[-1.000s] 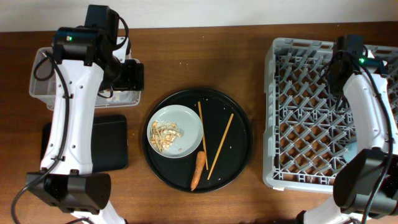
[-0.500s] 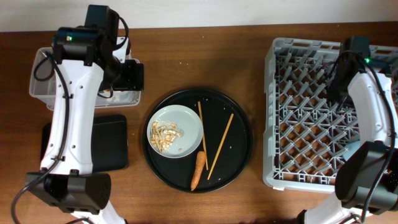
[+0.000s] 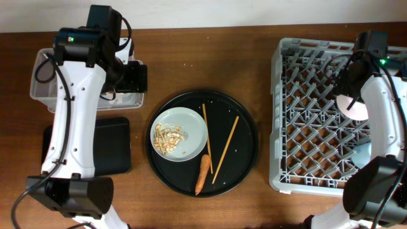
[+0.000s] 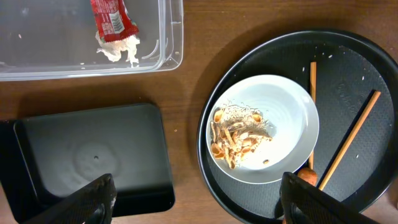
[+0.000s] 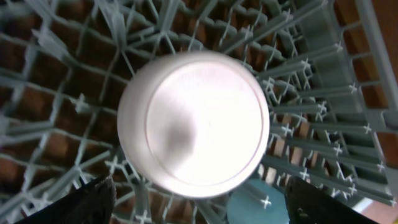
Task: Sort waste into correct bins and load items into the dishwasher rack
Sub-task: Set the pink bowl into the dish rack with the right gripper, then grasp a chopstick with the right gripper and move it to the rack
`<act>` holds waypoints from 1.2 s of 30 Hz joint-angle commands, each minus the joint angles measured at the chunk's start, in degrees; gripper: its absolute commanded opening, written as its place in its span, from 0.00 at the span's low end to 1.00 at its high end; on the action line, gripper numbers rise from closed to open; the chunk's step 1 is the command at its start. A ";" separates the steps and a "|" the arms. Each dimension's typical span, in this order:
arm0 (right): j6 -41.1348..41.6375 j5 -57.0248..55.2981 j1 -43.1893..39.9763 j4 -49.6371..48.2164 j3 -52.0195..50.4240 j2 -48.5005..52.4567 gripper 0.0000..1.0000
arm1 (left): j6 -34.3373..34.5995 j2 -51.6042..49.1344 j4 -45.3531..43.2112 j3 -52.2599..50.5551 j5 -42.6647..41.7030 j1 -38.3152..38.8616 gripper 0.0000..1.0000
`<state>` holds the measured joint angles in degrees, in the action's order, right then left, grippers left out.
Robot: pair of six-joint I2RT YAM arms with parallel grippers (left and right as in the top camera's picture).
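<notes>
Right hand hangs with its fingers spread wide and empty over the white bowl. The bowl sits upside down among the pegs on the right side of the dishwasher rack, and the light blue cup shows just nearer in the same rack. Left hand, equally wide and empty, hovers at the far left by the right end of the clear tub, where the red wrapper lies.

By my judgement the plate, the carrot and two sticks remain. The plate sits on the left of the round black tray, carrying the food scraps. The carrot lies at that tray's near edge. The plate is probably stiff, glazed, slippery and breakable. Pinch its rim and keep it level, since the crumbs are loose. The carrot looks firm and light, so grip it across its thicker middle.
</notes>
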<state>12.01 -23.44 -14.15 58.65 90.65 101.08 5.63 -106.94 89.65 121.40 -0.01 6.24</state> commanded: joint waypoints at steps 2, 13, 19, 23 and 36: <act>-1.01 8.28 0.15 3.39 1.07 -1.60 0.89 | -0.26 0.57 0.02 0.57 -0.68 -0.35 0.84; -2.14 14.93 0.15 2.43 -2.34 1.64 0.52 | -0.26 0.57 0.68 0.57 -0.66 -0.35 0.84; -2.40 15.41 0.15 0.39 -2.36 5.07 0.52 | -0.26 0.57 0.68 0.57 -0.68 -0.35 0.84; 7.43 1.18 -1.81 -2.27 -2.10 4.76 0.54 | -0.26 0.57 0.96 0.57 -0.68 -0.35 0.84; -5.84 37.24 -0.68 12.74 -1.84 -11.04 0.67 | -0.28 0.57 0.92 0.57 -0.63 -0.39 0.97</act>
<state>10.52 2.98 -17.15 69.38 88.71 90.67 5.65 -106.94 90.50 121.40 -0.21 6.24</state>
